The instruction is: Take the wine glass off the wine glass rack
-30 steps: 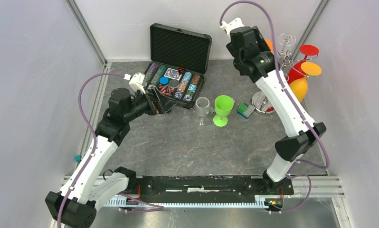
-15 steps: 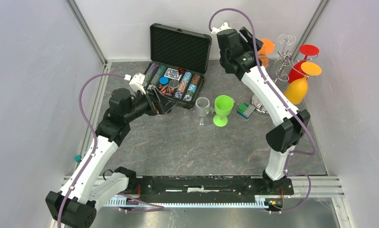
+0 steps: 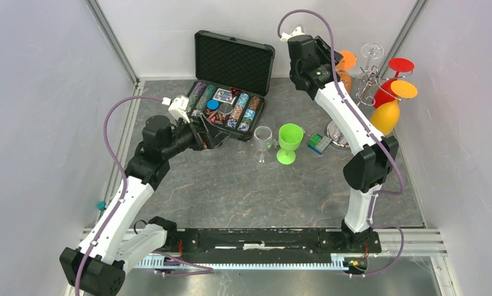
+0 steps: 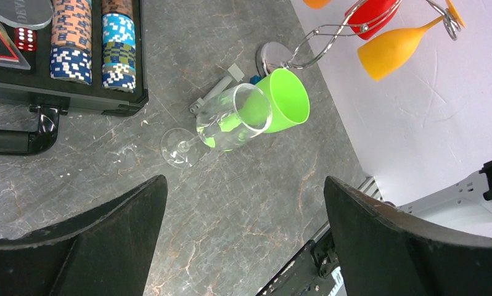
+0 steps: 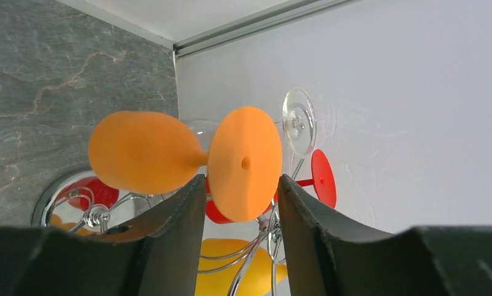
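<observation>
right gripper (image 5: 240,182) closing on foot of orange wine glass (image 5: 145,151), just beside wine glass rack (image 3: 368,79), left gripper (image 4: 243,185) wide apart, empty, grey marbled table (image 3: 243,185), white walls (image 3: 163,31)

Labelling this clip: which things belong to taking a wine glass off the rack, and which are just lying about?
Job: wine glass rack; orange glass, red glass, yellow glass, clear hanging glass; right gripper at the orange glass's foot.
Lying about: poker chip case; green glass; standing clear glass; small block; left gripper, open.
</observation>
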Available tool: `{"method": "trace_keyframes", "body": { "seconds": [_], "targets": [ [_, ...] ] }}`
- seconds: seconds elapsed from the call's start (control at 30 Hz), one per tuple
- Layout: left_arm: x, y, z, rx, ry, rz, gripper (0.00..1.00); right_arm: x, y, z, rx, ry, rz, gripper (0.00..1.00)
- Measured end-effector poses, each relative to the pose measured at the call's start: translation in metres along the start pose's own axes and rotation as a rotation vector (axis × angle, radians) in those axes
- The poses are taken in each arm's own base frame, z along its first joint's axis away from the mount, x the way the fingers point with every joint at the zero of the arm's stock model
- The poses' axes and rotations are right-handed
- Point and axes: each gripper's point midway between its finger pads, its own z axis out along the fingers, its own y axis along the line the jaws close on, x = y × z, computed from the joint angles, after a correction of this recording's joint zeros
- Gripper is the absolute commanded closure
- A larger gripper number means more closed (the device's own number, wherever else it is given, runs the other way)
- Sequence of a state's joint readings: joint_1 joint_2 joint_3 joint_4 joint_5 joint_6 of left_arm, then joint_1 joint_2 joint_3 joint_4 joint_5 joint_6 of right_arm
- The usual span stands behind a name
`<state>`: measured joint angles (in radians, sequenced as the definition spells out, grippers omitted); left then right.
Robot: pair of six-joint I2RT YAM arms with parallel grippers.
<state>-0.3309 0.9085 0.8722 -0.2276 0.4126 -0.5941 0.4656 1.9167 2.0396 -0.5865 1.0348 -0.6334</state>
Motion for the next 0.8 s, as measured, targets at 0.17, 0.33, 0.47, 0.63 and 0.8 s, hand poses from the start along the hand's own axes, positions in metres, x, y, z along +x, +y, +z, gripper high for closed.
{"method": "trace_keyframes", "body": {
  "seconds": [0.17, 0.33, 0.47, 0.63, 0.8],
  "targets": [
    [0.003, 0.001, 0.0, 0.003, 0.009, -0.002, 0.0, 0.004, -0.005, 0.012, 0.006, 0.003, 0.021, 0.5],
    [0.004, 0.001, 0.001, 0.003, 0.01, -0.003, 0.0, 0.004, 0.002, 0.019, -0.025, -0.011, 0.014, 0.51],
    [0.004, 0.001, 0.001, 0.004, 0.009, -0.002, 0.0, 0.004, 0.007, 0.022, -0.037, -0.013, 0.008, 0.55],
    [0.004, 0.001, 0.001, 0.004, 0.008, -0.002, 0.0, 0.009, 0.015, 0.025, -0.033, 0.001, -0.026, 0.69],
    [0.004, 0.002, 0.001, 0.006, 0.002, 0.0, 0.0, 0.01, 0.012, 0.026, -0.009, 0.005, -0.047, 0.81]
  ]
}}
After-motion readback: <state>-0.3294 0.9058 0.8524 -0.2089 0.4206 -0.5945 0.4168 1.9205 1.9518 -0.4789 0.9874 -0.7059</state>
